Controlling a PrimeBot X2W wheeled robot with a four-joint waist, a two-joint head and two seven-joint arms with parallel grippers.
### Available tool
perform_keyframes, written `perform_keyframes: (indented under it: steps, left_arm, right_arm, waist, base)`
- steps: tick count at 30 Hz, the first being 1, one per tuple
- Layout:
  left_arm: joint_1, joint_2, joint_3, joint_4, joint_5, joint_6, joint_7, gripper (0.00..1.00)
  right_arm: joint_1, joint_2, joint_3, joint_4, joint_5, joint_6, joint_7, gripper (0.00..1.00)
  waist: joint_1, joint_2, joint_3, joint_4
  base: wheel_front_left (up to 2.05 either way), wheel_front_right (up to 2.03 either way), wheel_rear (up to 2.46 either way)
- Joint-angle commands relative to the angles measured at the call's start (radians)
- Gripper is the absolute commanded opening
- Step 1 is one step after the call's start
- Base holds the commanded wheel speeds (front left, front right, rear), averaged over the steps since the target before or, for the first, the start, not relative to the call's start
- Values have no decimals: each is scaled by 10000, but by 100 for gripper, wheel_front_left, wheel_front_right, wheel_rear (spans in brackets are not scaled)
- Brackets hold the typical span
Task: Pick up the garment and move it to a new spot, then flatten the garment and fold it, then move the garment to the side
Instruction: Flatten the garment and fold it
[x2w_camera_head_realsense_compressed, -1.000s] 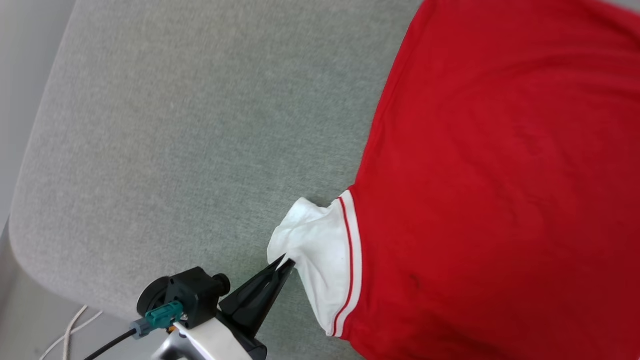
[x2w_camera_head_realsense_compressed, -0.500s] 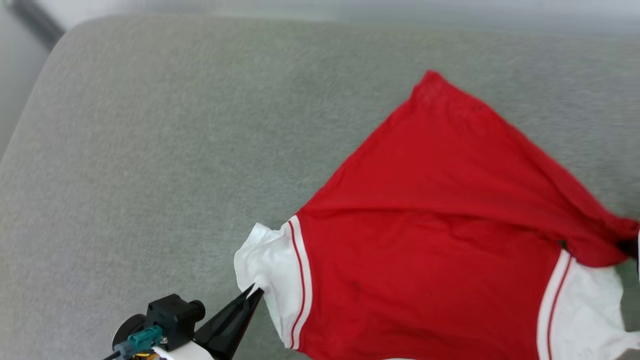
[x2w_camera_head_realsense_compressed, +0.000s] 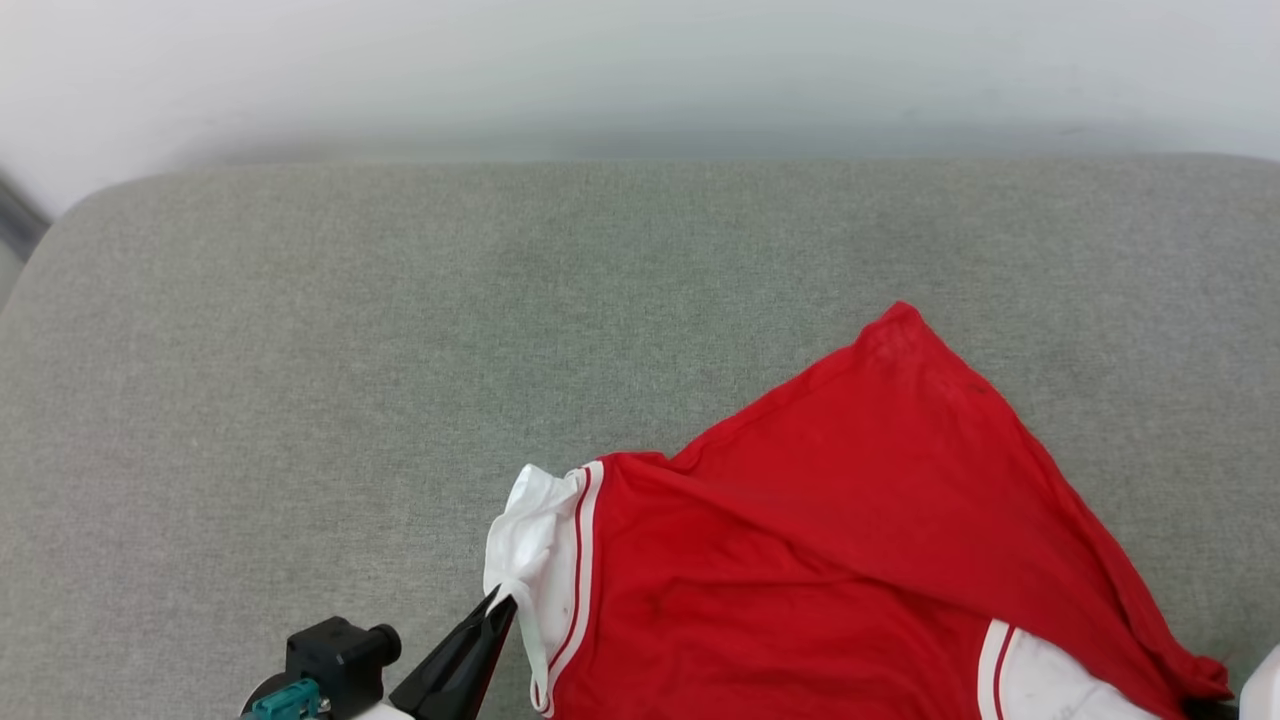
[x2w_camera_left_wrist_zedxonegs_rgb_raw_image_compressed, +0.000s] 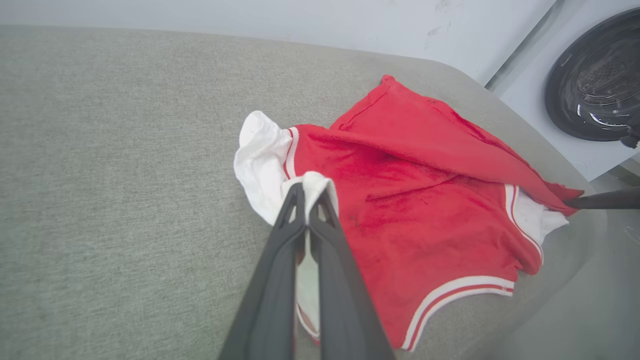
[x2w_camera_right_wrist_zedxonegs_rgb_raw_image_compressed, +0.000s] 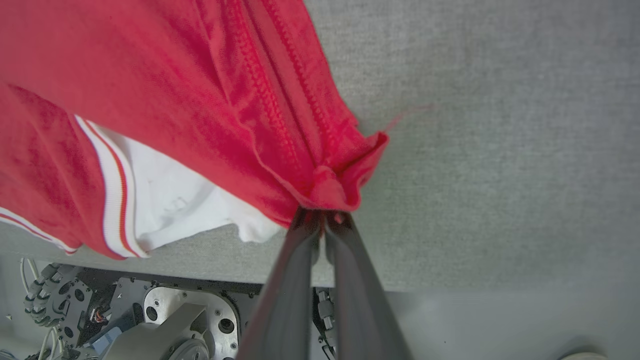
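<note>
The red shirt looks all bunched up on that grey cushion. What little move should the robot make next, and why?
Probably open the right end effector to let go and regrasp the cloth. The left end effector is shut on the white sleeve, the right end effector on a red corner, yet the jersey lies with a flap folded over itself on the cushion.

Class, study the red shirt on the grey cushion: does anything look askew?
Yes. The garment isn't flat: a red flap lies folded diagonally across its body, the white sleeve bunches in the left tool, and the right tool pinches a crumpled red corner.
</note>
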Motion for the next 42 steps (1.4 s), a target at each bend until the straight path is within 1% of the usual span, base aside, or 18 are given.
perform_keyframes:
  steps: [1,6,7,8,9,13,17,20,24,28,33,35,38,42]
  left_arm:
    - [123,-32,-12,76,-65,21,-104,0]
    - [143,-89,-34,158,-72,-4,-147,0]
    - [127,-99,-52,169,-60,-11,-142,0]
    - [111,-114,-73,178,-48,-22,-142,0]
    - [102,-124,-92,182,-33,-27,-144,0]
    - [19,-110,-180,35,204,51,-227,0]
    - [-128,-26,-193,-299,347,115,-132,0]
    - [-314,34,-257,-621,505,138,10,0]
    - [-723,-7,-414,-971,772,39,217,0]
    - [-1121,-114,-542,-1186,986,-34,356,0]
    - [-1478,-346,-691,-1282,1118,-127,403,0]
    - [-1597,-449,-740,-1265,1149,-186,377,0]
    - [-1686,-608,-841,-1180,1166,-272,305,0]
    - [-1872,-805,-963,-1034,1168,-401,231,0]
  right_arm:
    - [189,104,-99,59,43,-3,-183,0]
    - [374,235,-95,113,85,-3,-352,0]
    - [344,222,-99,54,84,-3,-453,14]
    - [304,160,-64,-5,86,-3,-518,75]
    - [265,91,-53,-35,83,-3,-540,100]
    - [-87,-230,111,-489,227,-3,-247,100]
    - [-932,-628,196,-1416,480,-3,156,100]
    - [-1830,-672,380,-2041,583,-3,574,100]
    - [-3157,-572,834,-2403,329,-3,1210,100]
    - [-4474,-528,1211,-1958,-169,-3,1811,100]
    - [-5782,-591,1379,-660,-995,-3,2303,100]
    - [-6258,-615,1411,-223,-1303,-3,2318,100]
    - [-6708,-509,1406,485,-1551,-3,2375,100]
    - [-7025,-706,1527,1142,-1906,-3,2513,100]
  waist:
    - [1,-1,-160,-115]
    - [1,-1,-236,-147]
    - [1,-1,-244,-139]
    - [1,-1,-252,-125]
    - [1,-1,-261,-107]
    - [1,-1,-245,29]
    - [1,-1,-12,230]
    - [1,-1,346,474]
    - [1,-1,998,986]
    - [1,-1,1631,1552]
    - [1,-1,2279,2235]
    - [1,-1,2525,2470]
    - [1,-1,2804,2759]
    - [1,-1,3122,3117]
  base:
    - [0,0,0]
    - [0,0,0]
    - [0,0,0]
    - [0,0,0]
    - [0,0,0]
    - [0,0,0]
    - [0,0,0]
    - [0,0,0]
    - [0,0,0]
    - [0,0,0]
    - [0,0,0]
    - [0,0,0]
    - [0,0,0]
    - [0,0,0]
